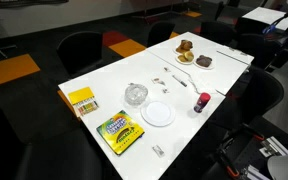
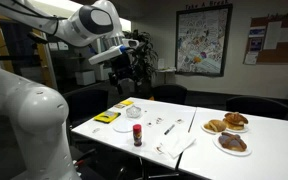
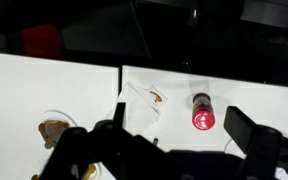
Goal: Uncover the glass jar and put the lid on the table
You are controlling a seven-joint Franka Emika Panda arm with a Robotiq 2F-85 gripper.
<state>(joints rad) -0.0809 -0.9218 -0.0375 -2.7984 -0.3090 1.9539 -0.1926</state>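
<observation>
Gripper (image 3: 172,130): high above white table (image 1: 109,82), jaws spread wide, empty. Crayon box (image 1: 119,131) at near edge. White plate (image 1: 158,113) just right of glass jar (image 1: 135,94). Lid on it or not: too small to tell. Red bottle (image 1: 202,102) farther right.

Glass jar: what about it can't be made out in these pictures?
Glass jar, in an exterior view: too small and too clear to tell whether the lid sits on it.
Wrist view: the jar lies outside the frame, which shows the red bottle and the fingers.
Gripper, in an exterior view: dark against a dark background, so where it stands relative to the jar is unclear.
</observation>
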